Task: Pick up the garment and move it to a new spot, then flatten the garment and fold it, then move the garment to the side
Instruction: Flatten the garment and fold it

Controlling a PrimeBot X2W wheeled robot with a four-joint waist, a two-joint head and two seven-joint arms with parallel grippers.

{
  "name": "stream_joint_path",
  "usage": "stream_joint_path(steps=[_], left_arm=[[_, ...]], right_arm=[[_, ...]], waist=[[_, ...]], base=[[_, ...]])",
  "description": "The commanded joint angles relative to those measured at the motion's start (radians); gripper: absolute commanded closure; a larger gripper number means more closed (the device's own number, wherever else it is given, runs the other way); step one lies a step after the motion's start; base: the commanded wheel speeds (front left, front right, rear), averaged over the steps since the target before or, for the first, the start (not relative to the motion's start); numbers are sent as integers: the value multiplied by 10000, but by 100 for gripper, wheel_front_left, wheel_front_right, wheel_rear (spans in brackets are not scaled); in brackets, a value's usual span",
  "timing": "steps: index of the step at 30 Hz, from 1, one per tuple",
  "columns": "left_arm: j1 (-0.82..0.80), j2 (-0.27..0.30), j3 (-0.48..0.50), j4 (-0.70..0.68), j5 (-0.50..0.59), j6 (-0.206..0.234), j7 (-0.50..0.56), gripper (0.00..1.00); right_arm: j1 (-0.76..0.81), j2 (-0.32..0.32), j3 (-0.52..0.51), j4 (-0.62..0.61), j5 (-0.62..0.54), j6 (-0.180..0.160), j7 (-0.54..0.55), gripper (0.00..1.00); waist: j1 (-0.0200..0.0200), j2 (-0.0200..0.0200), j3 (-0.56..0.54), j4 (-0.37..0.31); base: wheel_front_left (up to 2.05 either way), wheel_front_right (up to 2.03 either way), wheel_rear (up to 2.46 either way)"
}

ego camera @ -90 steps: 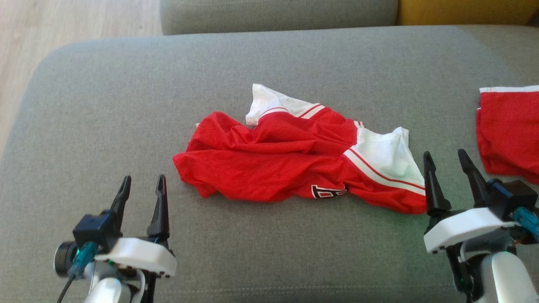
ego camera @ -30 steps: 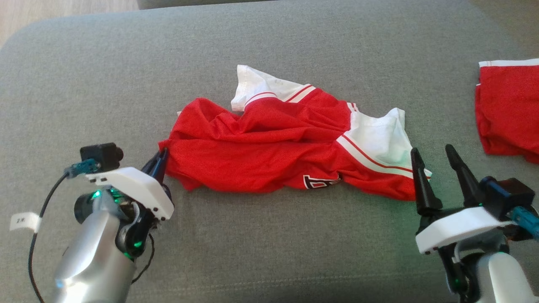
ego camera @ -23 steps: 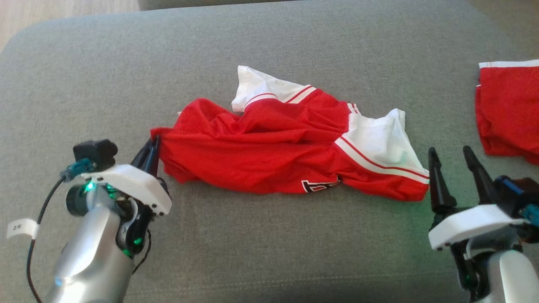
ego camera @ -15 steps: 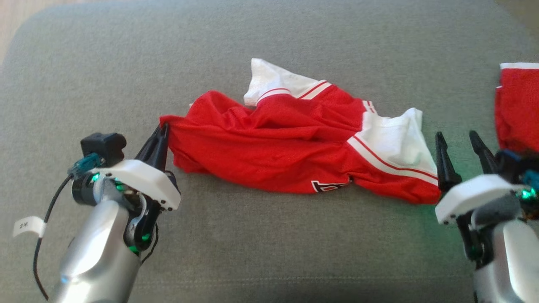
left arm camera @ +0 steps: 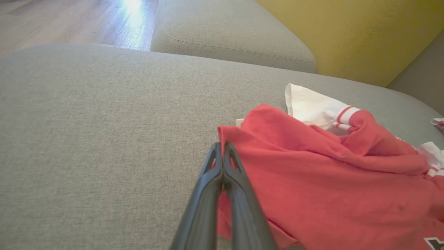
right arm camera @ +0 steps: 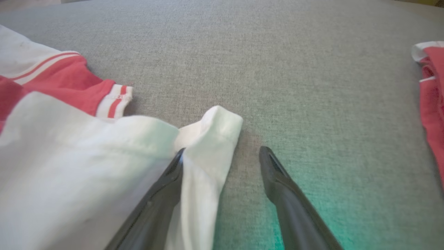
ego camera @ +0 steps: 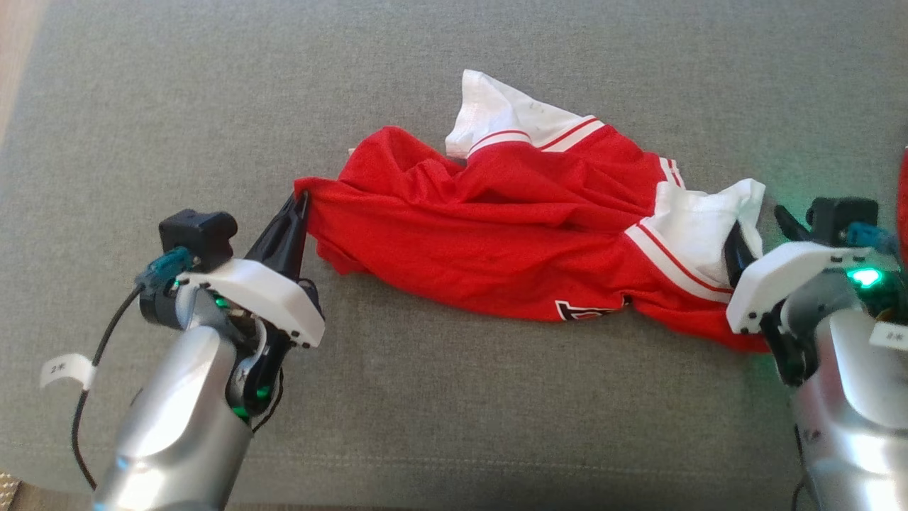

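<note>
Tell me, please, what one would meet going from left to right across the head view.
The left pincer, shut → the red and white garment it grips → the right pincer, open at its other end → a second red garment at the right edge.

White tag (ego camera: pixel 62 368) by left arm (ego camera: pixel 177 426): "2" plus unclear mark; garment (ego camera: pixel 496 241) print (ego camera: pixel 585 310) illegible.

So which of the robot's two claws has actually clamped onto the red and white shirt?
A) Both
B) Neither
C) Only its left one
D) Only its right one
C: the left gripper has its fingers pressed together on the red edge of the shirt, while the right gripper is open, its fingers apart at the white sleeve.
</note>
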Motion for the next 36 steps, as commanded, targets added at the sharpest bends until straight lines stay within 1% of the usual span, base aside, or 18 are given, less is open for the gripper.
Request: stream_joint_path(steps=[1,2,3,6,10,12,15,20,25,31,35,36], left_arm=[[-436,221,306,-321,83,71,-147,100],[-431,228,299,-337,97,85,-185,100],[-424,233,292,-354,110,99,-225,100],[-360,331,283,-428,241,218,-408,100],[-234,467,297,-691,428,400,-644,100],[-107,580,357,-936,531,555,-779,100],[102,775,494,-1418,637,770,-923,100],[421,1126,746,-2374,744,1109,-996,100],[588,1466,956,-3274,761,1329,-844,100],[473,1948,1202,-4591,922,1583,-513,100],[338,2265,1346,-5586,1055,1757,-167,100],[282,2388,1389,-5967,1084,1816,45,100]], right_arm=[[-337,-128,288,24,115,-9,33,58],[-425,-134,354,198,197,-9,16,94],[-504,-164,404,339,255,-9,-49,100],[-708,-279,545,698,424,-9,-342,100],[-882,-401,664,709,630,-9,-886,100],[-944,-478,689,504,744,-9,-1267,100],[-962,-619,705,-145,865,-9,-1751,100],[-754,-778,469,-2013,981,-9,-2073,100],[-377,-832,88,-4327,965,-9,-1857,100],[-66,-939,-432,-7073,897,-9,-1058,100],[92,-970,-705,-8453,904,-9,-362,100],[200,-919,-767,-8868,934,-9,-34,100]], waist=[[0,0,32,24],[0,0,45,24],[0,0,56,25],[0,0,35,-45],[0,0,-98,-150],[0,0,-242,-227],[0,0,-496,-340],[0,0,-927,-507],[0,0,-1390,-618],[0,0,-1908,-679],[0,0,-2167,-718],[0,0,-2228,-739]], base=[[0,0,0],[0,0,0],[0,0,0],[0,0,0],[0,0,0],[0,0,0],[0,0,0],[0,0,0],[0,0,0],[0,0,0],[0,0,0],[0,0,0]])
